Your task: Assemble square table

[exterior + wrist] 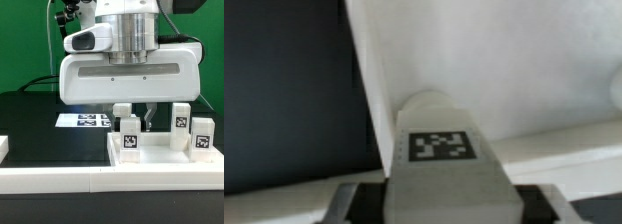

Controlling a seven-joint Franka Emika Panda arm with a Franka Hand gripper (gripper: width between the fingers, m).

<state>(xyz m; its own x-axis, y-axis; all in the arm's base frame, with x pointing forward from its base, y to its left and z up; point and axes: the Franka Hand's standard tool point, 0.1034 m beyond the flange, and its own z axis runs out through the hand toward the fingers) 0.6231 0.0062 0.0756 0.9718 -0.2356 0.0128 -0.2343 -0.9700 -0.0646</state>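
In the exterior view, my gripper hangs low over the white square table slab, shut on a small white tagged leg that stands upright at the slab's near corner. The wrist view shows that same leg with its black-and-white tag. It sits squeezed between both dark pads of the gripper, with the white slab beneath. Two more tagged legs stand upright on the slab toward the exterior view's right.
A long white rail borders the black table surface at the front. The marker board lies flat behind the slab on the exterior view's left. A green backdrop stands behind the arm.
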